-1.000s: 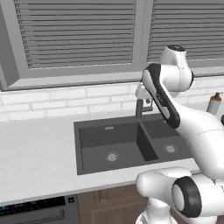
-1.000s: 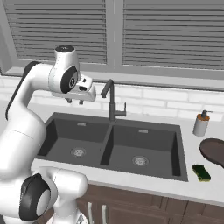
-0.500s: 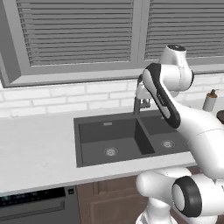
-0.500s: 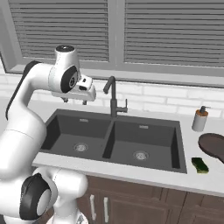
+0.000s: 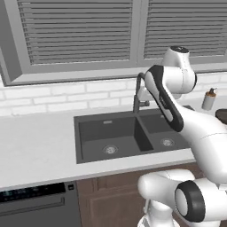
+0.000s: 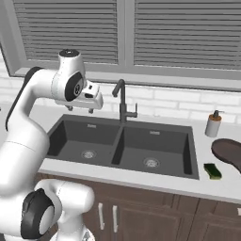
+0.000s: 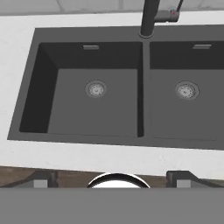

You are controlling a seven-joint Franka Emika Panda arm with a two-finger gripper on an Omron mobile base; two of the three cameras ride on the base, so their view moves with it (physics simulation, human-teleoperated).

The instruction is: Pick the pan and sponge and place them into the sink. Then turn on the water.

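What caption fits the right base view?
Open gripper above empty sink; pan and sponge wait on counter.

Base views flank the arm, hand view overhead, all sharing sink (image 5: 88,126).

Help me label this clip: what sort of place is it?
A rendered home kitchen, apparently: a double-basin sink with a gooseneck faucet in a white counter, under a blinded window.
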